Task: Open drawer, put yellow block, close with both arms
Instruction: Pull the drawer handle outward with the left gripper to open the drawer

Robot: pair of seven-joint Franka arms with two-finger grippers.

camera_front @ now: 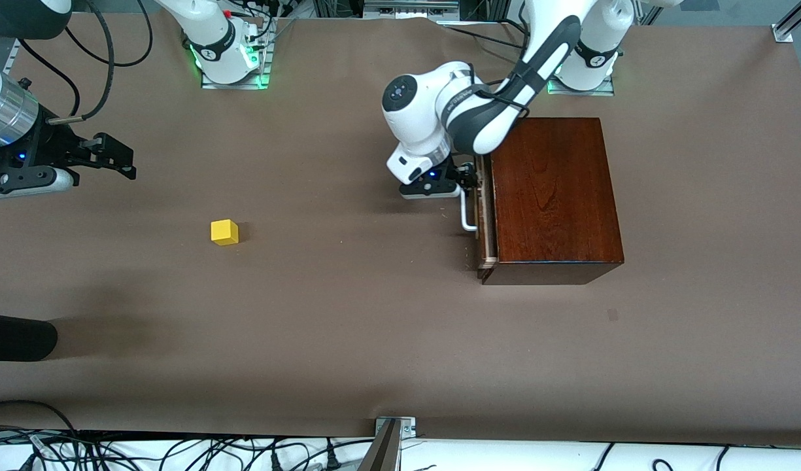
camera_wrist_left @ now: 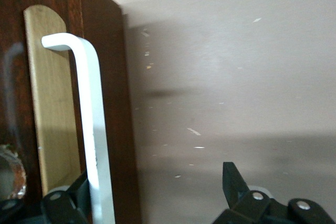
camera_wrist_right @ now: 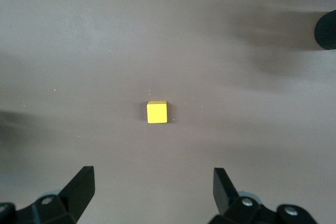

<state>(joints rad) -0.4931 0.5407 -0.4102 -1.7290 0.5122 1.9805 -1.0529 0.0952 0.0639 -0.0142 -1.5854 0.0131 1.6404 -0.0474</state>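
The dark mahogany box (camera_front: 557,196) stands at the left arm's end of the table. Its drawer front (camera_front: 484,219) sits close against the box, and the white U-shaped handle (camera_front: 466,216) sticks out of it. My left gripper (camera_front: 469,175) is open at the handle (camera_wrist_left: 92,129): one finger (camera_wrist_left: 73,192) lies between handle and drawer front, the other finger (camera_wrist_left: 233,179) stands well clear. The yellow block (camera_front: 224,231) lies alone on the brown table toward the right arm's end. My right gripper (camera_front: 122,157) hangs open over the table, apart from the block (camera_wrist_right: 157,112), with nothing between its fingers (camera_wrist_right: 81,184).
A black cylinder (camera_front: 14,337) juts in near the table's edge at the right arm's end, nearer to the front camera than the block. Cables and a metal bracket (camera_front: 392,432) line the near edge. Brown table (camera_front: 348,294) stretches between block and box.
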